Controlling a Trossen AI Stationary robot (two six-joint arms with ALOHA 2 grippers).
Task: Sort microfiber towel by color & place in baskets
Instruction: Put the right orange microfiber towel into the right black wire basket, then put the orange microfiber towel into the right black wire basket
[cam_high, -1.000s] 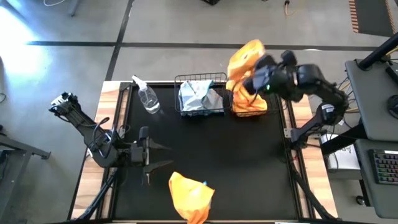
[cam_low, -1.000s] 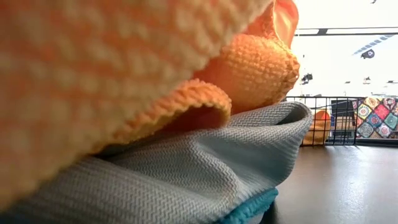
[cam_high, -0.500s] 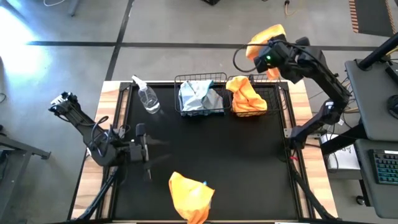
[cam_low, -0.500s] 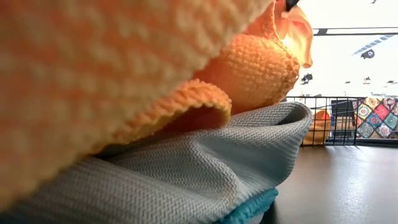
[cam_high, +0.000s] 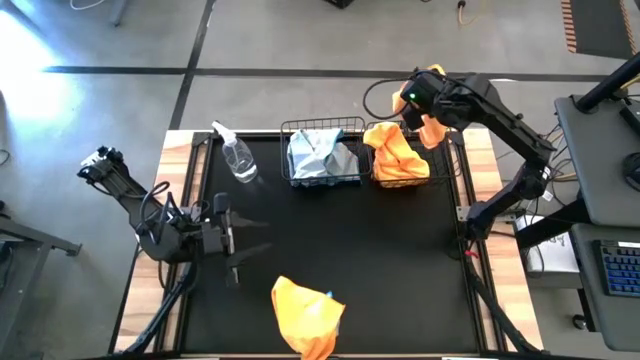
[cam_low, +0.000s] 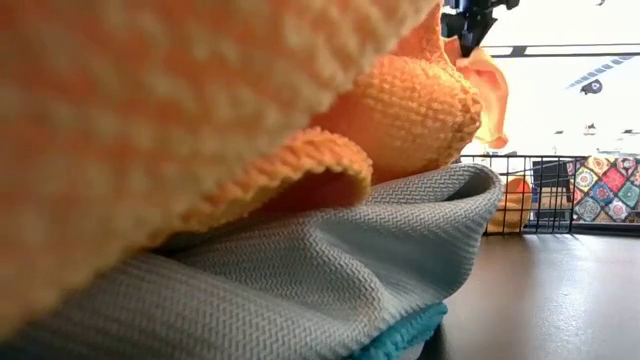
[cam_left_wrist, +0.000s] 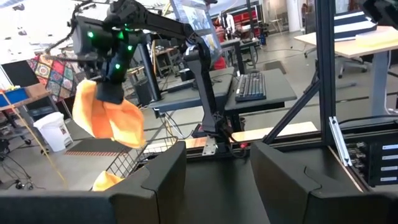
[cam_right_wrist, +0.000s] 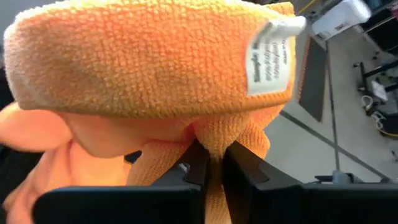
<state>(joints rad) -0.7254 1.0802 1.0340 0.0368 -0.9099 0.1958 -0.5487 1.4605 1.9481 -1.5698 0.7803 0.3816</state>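
My right gripper is shut on an orange microfiber towel, above the far right corner of the right basket. That basket holds another orange towel. The left basket holds a pale blue-grey towel. An orange towel lies on a blue-grey one at the table's near edge. My left gripper hovers open over the table's left side. The left wrist view shows the held towel hanging under the right gripper. My right gripper pinches a bunched fold of the orange towel between its two fingers, several layers thick. The towel is lifted clear and hangs slack below the gripper, its lower end above the basket. Its white label faces the wrist camera.
A clear spray bottle lies at the table's far left, beside the left basket. The black mat is bare between the baskets and the near towel pile. In the low view the near pile fills most of the picture; the baskets show behind it.
My right gripper carried the orange towel up and beyond the table's far edge, then came back toward the right basket. The towel, first bunched above the gripper, now hangs below it. My left gripper drew slightly toward the table's left edge.
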